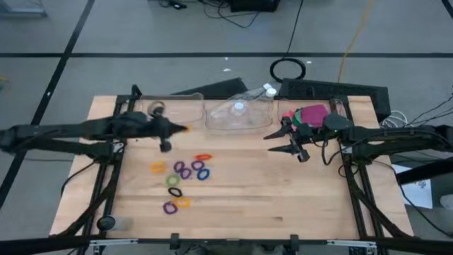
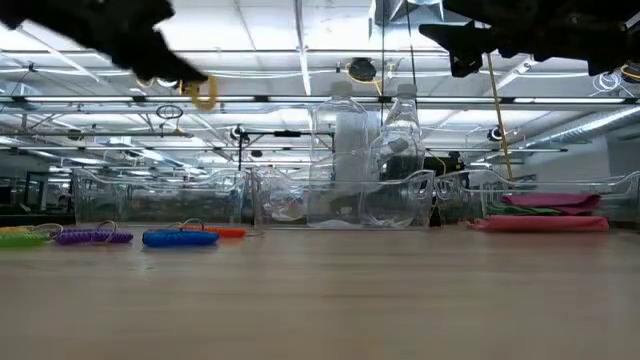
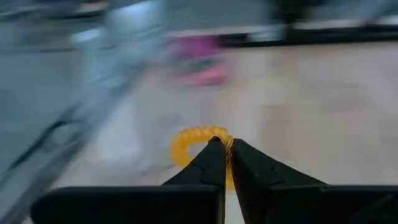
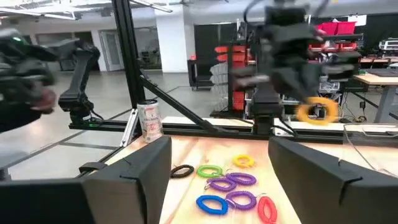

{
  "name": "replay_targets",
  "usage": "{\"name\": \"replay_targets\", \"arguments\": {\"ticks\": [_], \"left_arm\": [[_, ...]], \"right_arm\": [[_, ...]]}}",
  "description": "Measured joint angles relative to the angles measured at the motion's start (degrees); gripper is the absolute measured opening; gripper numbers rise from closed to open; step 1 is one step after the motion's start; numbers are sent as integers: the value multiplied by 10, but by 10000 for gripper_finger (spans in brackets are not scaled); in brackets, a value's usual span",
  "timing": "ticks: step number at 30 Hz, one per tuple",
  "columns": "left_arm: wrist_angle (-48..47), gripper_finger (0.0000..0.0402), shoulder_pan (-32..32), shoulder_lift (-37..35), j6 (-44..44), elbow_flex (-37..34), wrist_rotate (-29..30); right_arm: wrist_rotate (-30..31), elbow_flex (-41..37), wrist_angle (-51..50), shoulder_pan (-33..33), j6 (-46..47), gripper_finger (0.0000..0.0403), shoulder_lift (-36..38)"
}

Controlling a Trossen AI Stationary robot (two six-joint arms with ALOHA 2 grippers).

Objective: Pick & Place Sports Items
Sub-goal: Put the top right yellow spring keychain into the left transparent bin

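Observation:
My left gripper [image 1: 185,129] is shut on a yellow elastic ring [image 3: 193,142] above the table's far left part, in front of a clear bin [image 1: 177,110]; the low view shows the ring [image 2: 203,93] high above the tabletop. Several more rings [image 1: 180,180] in purple, blue, red, green, orange and black lie flat on the wood left of centre. The flat soft pieces [image 1: 309,115], pink, green and purple, lie stacked in the far right clear bin. My right gripper [image 1: 277,142] is open and empty, in the air in front of that bin. My left gripper pinches the yellow ring's band [image 3: 219,140] between its two fingertips, at one spot on the loop. The fingers point toward the table's right. The rest of the loop sticks out beyond and beside the tips. The ring is lifted clear of the table.
A middle clear bin [image 1: 241,113] with two clear bottles stands at the far edge between the other two bins. Bare wood lies at the near half and right of the rings. The frame's posts [image 1: 106,177] run along both sides.

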State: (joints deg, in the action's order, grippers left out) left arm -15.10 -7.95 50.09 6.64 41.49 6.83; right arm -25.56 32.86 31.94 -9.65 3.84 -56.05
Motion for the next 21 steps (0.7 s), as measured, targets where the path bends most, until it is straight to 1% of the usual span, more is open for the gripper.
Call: {"name": "replay_targets", "arguments": {"ticks": [3, 5, 7, 9, 13, 18, 21], "left_arm": [[53, 5, -46, -58, -22, -72, 61], [84, 5, -78, -81, -29, -112, 83], [120, 5, -110, -89, -36, -142, 83], [148, 5, -141, -88, -47, -160, 67], [163, 5, -197, -57, -59, -169, 27], [170, 5, -260, 8, -95, -169, 21], [184, 5, -285, 50, -108, -169, 20]], "right_arm": [[2, 0, 0, 0, 0, 196, 0], [5, 0, 0, 0, 0, 196, 0], [16, 0, 0, 0, 0, 196, 0], [29, 0, 0, 0, 0, 196, 0], [46, 0, 0, 0, -1, 196, 0], [45, 0, -1, 0, -6, 196, 0], [45, 0, -3, 0, -13, 196, 0]]}}
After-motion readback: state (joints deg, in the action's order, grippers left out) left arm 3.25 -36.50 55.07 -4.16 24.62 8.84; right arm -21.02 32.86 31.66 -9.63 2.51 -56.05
